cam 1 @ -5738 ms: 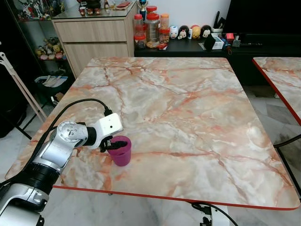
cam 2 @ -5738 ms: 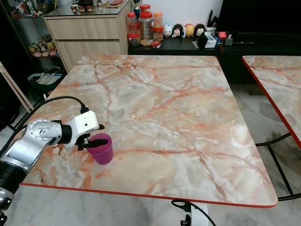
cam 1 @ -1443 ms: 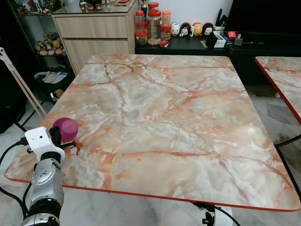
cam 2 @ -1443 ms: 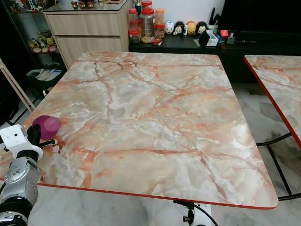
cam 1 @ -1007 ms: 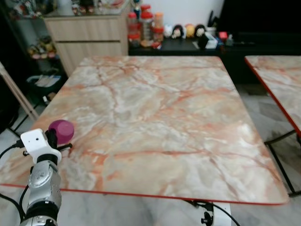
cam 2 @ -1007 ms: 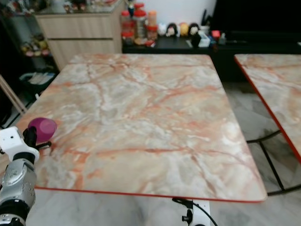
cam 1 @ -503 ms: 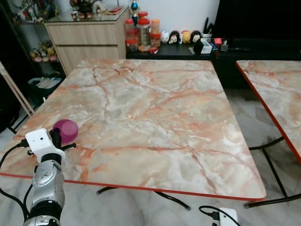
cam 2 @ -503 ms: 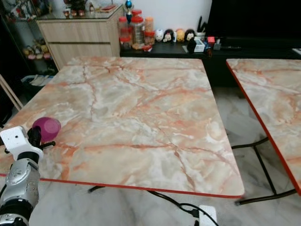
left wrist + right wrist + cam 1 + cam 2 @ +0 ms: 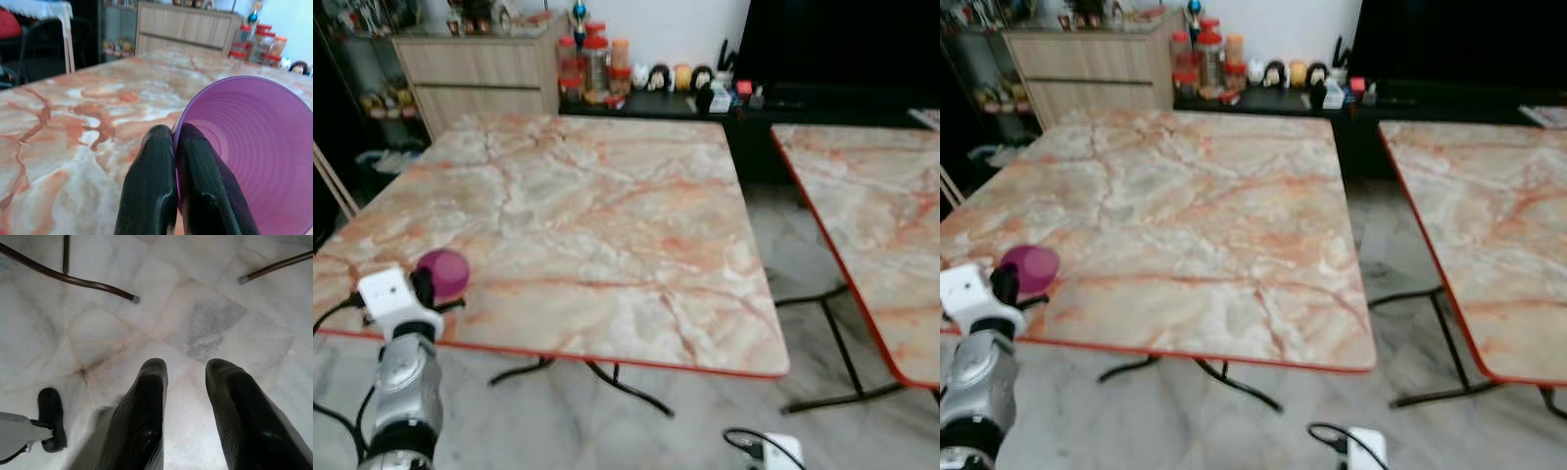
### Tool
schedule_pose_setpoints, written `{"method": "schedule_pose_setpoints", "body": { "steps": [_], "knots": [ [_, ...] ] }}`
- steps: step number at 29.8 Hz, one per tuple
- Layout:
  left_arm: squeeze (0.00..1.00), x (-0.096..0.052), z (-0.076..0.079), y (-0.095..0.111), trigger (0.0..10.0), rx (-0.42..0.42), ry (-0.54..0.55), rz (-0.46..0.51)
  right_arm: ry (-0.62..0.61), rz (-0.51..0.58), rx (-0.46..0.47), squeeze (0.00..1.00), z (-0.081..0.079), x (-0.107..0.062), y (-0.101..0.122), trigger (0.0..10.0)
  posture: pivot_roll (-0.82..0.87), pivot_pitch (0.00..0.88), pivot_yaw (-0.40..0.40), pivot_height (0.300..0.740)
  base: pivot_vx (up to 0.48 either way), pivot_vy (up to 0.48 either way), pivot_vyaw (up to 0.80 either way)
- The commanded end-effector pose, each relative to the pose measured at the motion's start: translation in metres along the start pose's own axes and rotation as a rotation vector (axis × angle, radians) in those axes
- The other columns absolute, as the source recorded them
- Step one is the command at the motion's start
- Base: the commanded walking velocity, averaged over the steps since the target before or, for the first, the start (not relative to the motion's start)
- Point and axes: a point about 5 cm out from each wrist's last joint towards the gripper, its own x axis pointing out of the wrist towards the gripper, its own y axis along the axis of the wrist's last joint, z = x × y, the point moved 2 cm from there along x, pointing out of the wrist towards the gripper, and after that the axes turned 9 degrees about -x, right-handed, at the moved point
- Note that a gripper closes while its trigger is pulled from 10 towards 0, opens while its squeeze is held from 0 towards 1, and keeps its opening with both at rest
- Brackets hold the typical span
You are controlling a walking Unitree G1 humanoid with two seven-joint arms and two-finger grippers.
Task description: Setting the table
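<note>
My left gripper (image 9: 423, 284) is shut on the rim of a purple plastic cup (image 9: 444, 272), held tilted above the near left corner of the marble table (image 9: 607, 186). In the left wrist view the two black fingers (image 9: 151, 191) pinch the cup (image 9: 244, 152) wall, one inside and one outside, and the cup is empty. My right gripper (image 9: 183, 382) hangs idle and open over the floor, nothing between its fingers.
A second marble table (image 9: 871, 215) stands to the right, with a floor gap between the two. A wooden cabinet (image 9: 480, 69) and a dark shelf with jars (image 9: 592, 59) and figurines line the back wall. My white right gripper (image 9: 781, 450) and its cable are above the floor.
The camera has swung right and pulled back, so the second table shows more. The cup stays pinched in my left gripper in much the same pose.
</note>
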Motion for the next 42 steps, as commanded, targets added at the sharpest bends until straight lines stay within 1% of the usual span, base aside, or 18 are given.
{"method": "schedule_pose_setpoints", "body": {
  "steps": [1,6,11,20,23,26,29,32,33,34,35,39,40,41,42],
  "knots": [
    [0.0,0.001,0.002,0.004,10.0,0.004,-0.004,0.016,-0.022,0.008,-0.003,0.0,0.01,0.0,0.002,10.0,0.05,0.0,0.001,0.74,0.0,-0.266,0.0],
    [0.0,-0.001,-0.007,0.009,10.0,0.008,0.018,0.032,-0.023,0.012,0.002,0.0,0.009,0.0,0.002,10.0,0.05,0.0,0.001,0.74,0.0,-0.262,0.0],
    [0.0,-0.003,-0.01,0.008,10.0,0.009,0.028,0.032,-0.021,0.014,0.0,0.0,0.009,0.0,0.002,10.0,0.06,0.0,0.001,0.74,0.0,-0.263,0.0],
    [0.0,-0.014,-0.018,-0.004,10.0,0.02,0.049,-0.011,-0.021,0.018,0.004,0.0,0.008,0.0,0.003,10.0,0.06,0.0,0.006,0.74,0.0,-0.262,0.0],
    [0.0,-0.022,-0.024,-0.013,10.0,0.043,0.062,-0.043,-0.02,0.017,0.004,0.0,0.008,0.0,0.002,10.0,0.06,0.0,0.007,0.74,0.0,-0.264,0.0],
    [0.0,-0.032,-0.033,-0.025,10.0,0.064,0.088,-0.089,-0.021,0.017,0.006,0.0,0.008,0.0,0.002,10.0,0.06,0.0,0.009,0.74,0.0,-0.262,0.0],
    [0.0,-0.046,-0.046,-0.039,10.0,0.08,0.128,-0.147,-0.021,0.018,0.007,0.0,0.008,0.0,0.002,10.0,0.05,0.0,0.011,0.74,0.0,-0.268,0.0],
    [0.0,-0.054,-0.053,-0.047,10.0,0.091,0.143,-0.188,-0.021,0.018,0.007,0.0,0.007,0.0,0.002,10.0,0.06,0.0,0.01,0.74,0.0,-0.266,0.0],
    [0.0,-0.061,-0.059,-0.054,10.0,0.099,0.162,-0.221,-0.02,0.018,0.006,0.0,0.007,0.0,0.002,10.0,0.06,0.0,0.01,0.74,0.0,-0.266,0.0],
    [0.0,-0.069,-0.065,-0.065,10.0,0.103,0.183,-0.275,-0.02,0.019,0.006,0.0,0.007,0.0,0.002,10.0,0.06,0.0,0.011,0.74,0.0,-0.266,0.0],
    [0.0,-0.074,-0.068,-0.07,10.0,0.108,0.193,-0.302,-0.019,0.019,0.006,0.0,0.007,0.0,0.002,10.0,0.06,0.0,0.011,0.74,0.0,-0.266,0.0],
    [0.0,-0.075,-0.068,-0.072,10.0,0.109,0.195,-0.311,-0.019,0.019,0.005,0.0,0.007,0.0,0.002,10.0,0.06,0.0,0.01,0.74,0.0,-0.2,0.0],
    [0.0,-0.079,-0.066,-0.08,10.0,0.129,0.179,-0.365,-0.019,0.019,0.006,0.0,0.007,0.0,0.003,10.0,0.06,0.0,0.01,0.74,0.0,0.0,0.0],
    [0.0,-0.089,-0.06,-0.102,10.0,0.138,0.148,-0.5,-0.019,0.021,0.006,0.0,0.007,0.0,0.003,10.0,0.06,0.0,0.008,0.74,0.0,0.0,0.0],
    [0.0,-0.089,-0.06,-0.102,10.0,0.138,0.148,-0.5,-0.019,0.021,0.006,0.0,0.007,0.0,0.003,10.0,0.06,0.0,0.008,0.74,0.0,0.0,0.0]
  ]
}}
